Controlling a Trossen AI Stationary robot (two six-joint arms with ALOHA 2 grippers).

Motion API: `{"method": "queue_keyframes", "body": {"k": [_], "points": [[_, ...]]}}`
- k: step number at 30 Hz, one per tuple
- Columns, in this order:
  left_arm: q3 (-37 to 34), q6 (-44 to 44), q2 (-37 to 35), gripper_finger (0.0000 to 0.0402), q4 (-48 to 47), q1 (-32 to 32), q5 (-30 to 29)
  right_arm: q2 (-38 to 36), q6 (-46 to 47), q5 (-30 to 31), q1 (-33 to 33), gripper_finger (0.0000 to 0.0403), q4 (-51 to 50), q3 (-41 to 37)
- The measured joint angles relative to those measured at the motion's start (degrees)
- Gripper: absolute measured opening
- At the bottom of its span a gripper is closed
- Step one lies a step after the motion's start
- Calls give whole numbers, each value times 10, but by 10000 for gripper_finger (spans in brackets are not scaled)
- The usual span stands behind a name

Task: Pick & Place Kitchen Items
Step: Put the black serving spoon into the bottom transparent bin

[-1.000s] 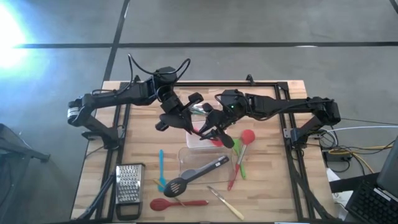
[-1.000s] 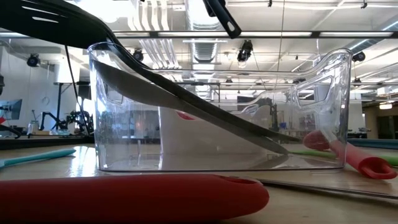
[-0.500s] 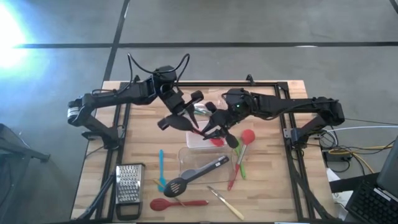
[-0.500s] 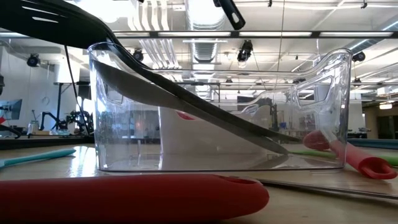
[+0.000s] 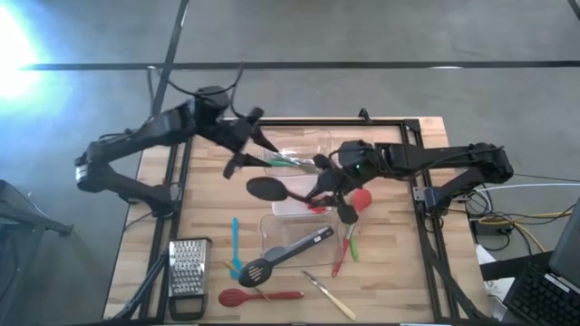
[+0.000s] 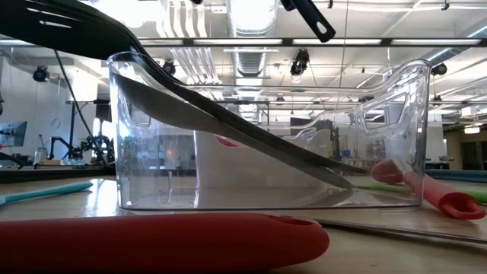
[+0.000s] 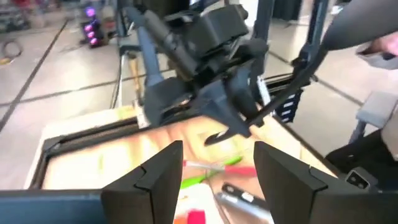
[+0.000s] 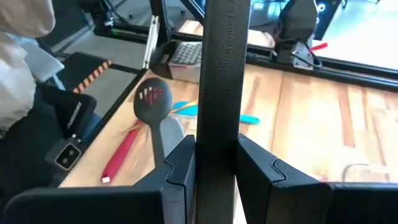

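My right gripper (image 5: 323, 184) is shut on a black ladle (image 5: 265, 188) above the clear tubs in the middle of the table. The ladle's free handle end (image 6: 312, 19) shows at the top of the low view. My left gripper (image 5: 246, 154) stands open and empty to the ladle's far left; its wrist view looks between its fingers (image 7: 158, 177) at the right arm. A black slotted spoon (image 5: 258, 268) leans on the rim of the near tub (image 5: 272, 226). My right gripper pinches the ladle's flat black handle (image 8: 217, 124) between its two fingers (image 8: 180, 171), which lie across it. The fingers come from the table's right. The ladle is lifted clear, its bowl toward the table's left over the tubs and its handle end toward the near right.
A steel grater (image 5: 188, 267) stands near left. A teal tool (image 5: 235, 243), a red spoon (image 5: 258, 295) and a wood-handled tool (image 5: 328, 294) lie near the front. A red spoon (image 5: 360, 199) and a green tool (image 5: 352, 237) lie right of the tubs; the far tub (image 5: 313, 143) holds green utensils.
My left gripper has opened, let go of the ladle and drawn back toward the table's far left. My right gripper has kept hold of the handle and gone a little toward the right, so the ladle now hangs from it alone.
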Motion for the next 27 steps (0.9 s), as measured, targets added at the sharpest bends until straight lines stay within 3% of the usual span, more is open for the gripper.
{"method": "queue_keyframes", "body": {"k": [6, 15, 27], "points": [[-3, -27, -56, 195, -23, 10, -48, 13, 10, 17, 34, 72, 54, -42], [-12, -83, -104, 195, -55, 10, -65, 43, 21, 97, 87, 72, 93, -89], [-50, -134, -137, 193, -56, 10, -141, 100, 28, 101, 114, 72, 217, -155]]}}
